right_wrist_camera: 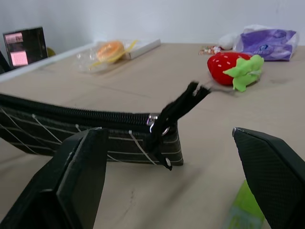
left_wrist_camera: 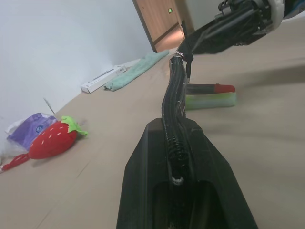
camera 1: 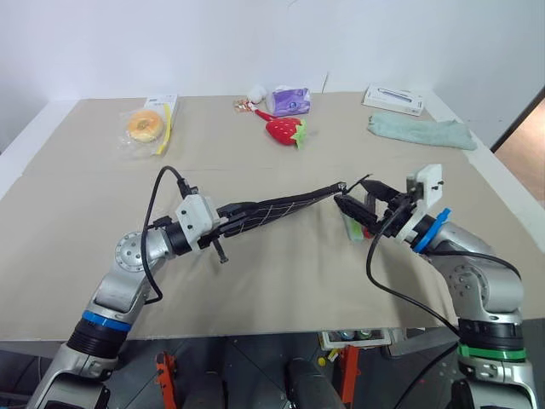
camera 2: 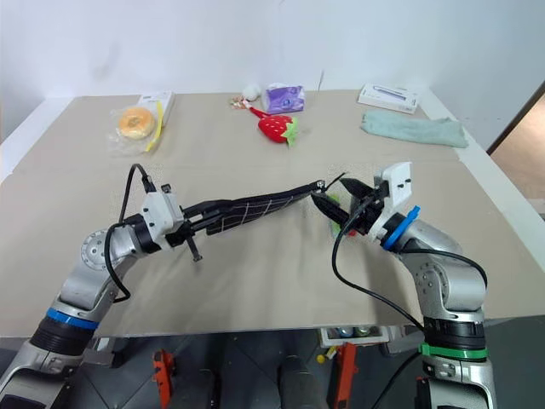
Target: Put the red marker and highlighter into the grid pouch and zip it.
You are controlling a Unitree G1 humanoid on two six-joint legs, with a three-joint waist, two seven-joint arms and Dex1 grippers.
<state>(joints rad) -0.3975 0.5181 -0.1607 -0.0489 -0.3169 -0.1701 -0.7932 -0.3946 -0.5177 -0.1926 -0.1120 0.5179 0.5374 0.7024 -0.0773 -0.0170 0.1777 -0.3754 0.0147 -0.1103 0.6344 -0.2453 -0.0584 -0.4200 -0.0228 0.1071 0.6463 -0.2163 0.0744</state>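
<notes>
Though lifted, grid pouch (camera 1: 272,209) crosswise.

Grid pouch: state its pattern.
Black fabric with thin white grid lines on the grid pouch, clearest in the right wrist view.

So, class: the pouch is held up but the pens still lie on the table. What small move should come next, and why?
Probably close the open right gripper on the pouch's free zipper end. The red marker and highlighter lie outside the grid pouch, which the left gripper holds up by one end.
</notes>
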